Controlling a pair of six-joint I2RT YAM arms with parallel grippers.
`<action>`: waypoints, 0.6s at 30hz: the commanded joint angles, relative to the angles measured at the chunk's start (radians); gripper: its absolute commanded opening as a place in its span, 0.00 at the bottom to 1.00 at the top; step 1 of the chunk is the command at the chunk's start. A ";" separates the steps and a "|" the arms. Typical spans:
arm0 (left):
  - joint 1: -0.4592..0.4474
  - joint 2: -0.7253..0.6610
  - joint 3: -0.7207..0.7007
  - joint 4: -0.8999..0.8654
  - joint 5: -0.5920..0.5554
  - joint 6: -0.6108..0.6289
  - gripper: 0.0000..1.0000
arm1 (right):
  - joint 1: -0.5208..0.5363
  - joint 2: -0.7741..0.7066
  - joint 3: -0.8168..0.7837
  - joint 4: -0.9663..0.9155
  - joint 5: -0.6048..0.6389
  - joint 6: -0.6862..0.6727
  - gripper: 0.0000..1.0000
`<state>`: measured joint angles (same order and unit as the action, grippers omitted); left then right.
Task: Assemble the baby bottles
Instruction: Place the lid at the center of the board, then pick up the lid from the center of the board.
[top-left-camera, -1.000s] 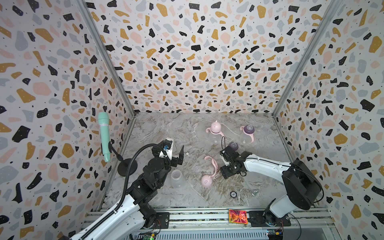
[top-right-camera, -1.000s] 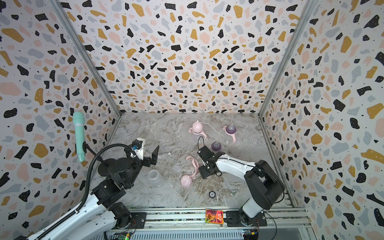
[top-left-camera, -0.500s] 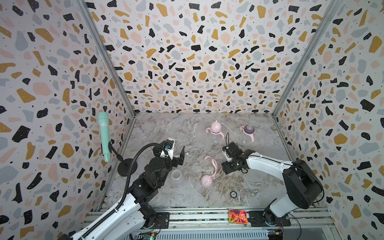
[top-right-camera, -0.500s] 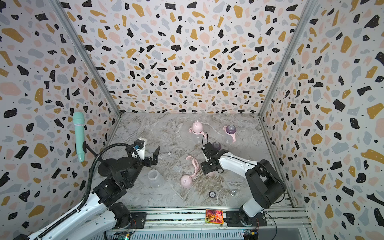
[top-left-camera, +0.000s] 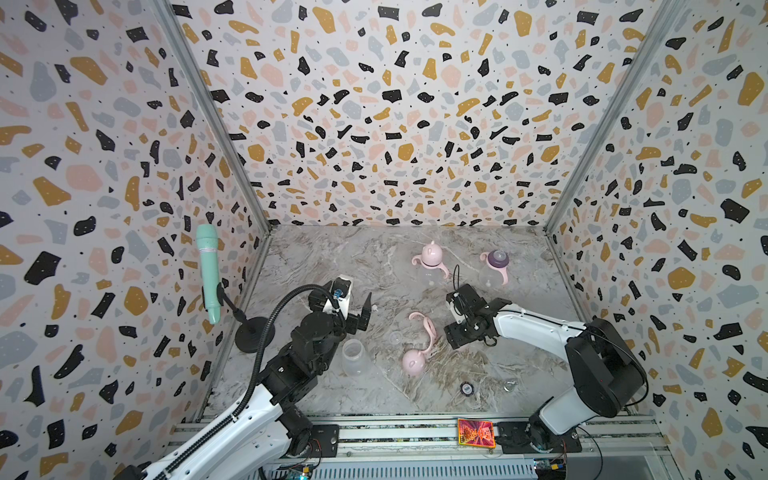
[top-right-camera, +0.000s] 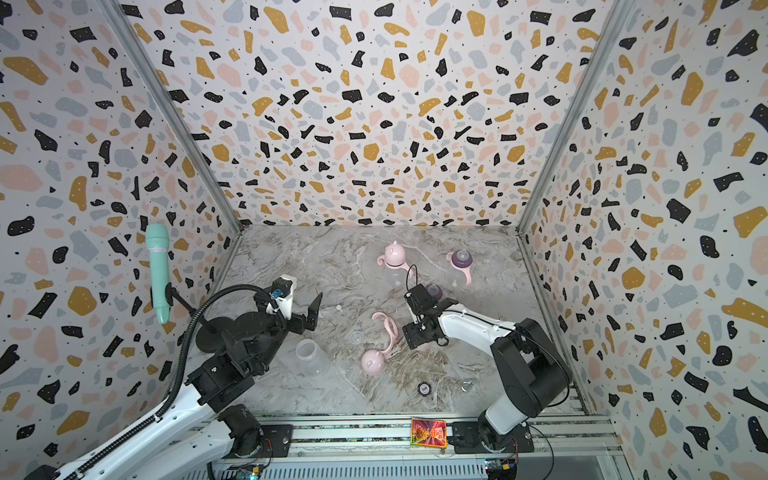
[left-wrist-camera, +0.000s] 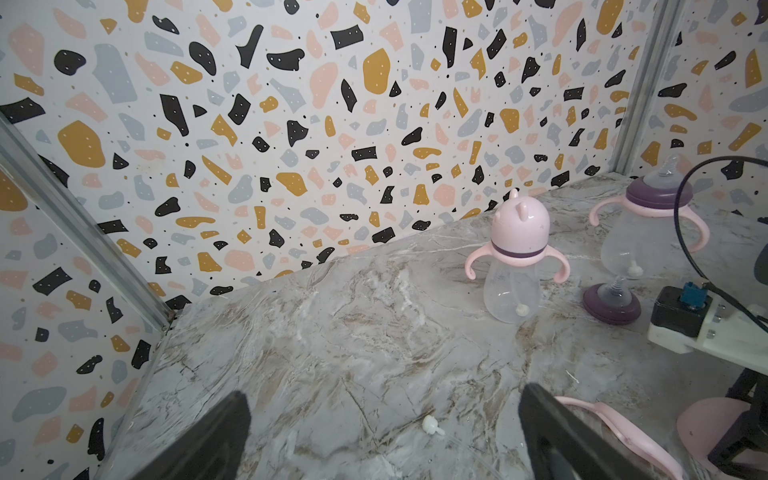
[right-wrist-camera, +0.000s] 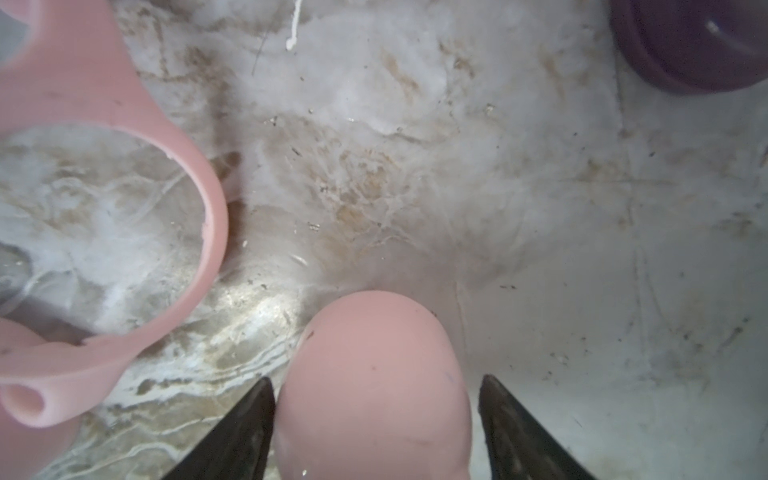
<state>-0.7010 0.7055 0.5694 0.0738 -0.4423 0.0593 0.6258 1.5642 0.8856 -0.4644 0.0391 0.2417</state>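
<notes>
In both top views, one baby bottle stands at the back with its pink eared cap on. Beside it stands a second bottle with purple collar and pink handles, uncapped. A bare clear bottle stands near my left arm. A loose pink handle ring, a pink cap and a purple teat collar lie mid-table. My right gripper points down, open around another pink cap; one finger touches it and the other stands just clear. My left gripper hangs open and holds nothing.
A mint-green microphone on a black gooseneck stand stands by the left wall. A small white plug lies under the left gripper, and a small clear disc near the ring. A black button and a metal ring lie at the front.
My right gripper has shifted slightly over the pink cap and its jaws have widened a touch. The left gripper has drifted a little to the right, still open.
</notes>
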 joint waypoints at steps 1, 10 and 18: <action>0.006 -0.004 0.040 0.023 0.003 0.010 1.00 | -0.008 -0.005 0.010 -0.028 0.011 -0.007 0.77; 0.006 -0.013 0.036 0.024 -0.018 0.010 0.99 | -0.012 -0.018 0.025 -0.037 0.032 -0.012 0.60; 0.006 -0.017 0.034 0.033 -0.015 0.011 0.99 | -0.061 -0.092 0.096 -0.086 0.048 -0.036 0.55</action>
<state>-0.7010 0.6945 0.5694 0.0746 -0.4511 0.0635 0.5922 1.5394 0.9142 -0.5114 0.0650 0.2256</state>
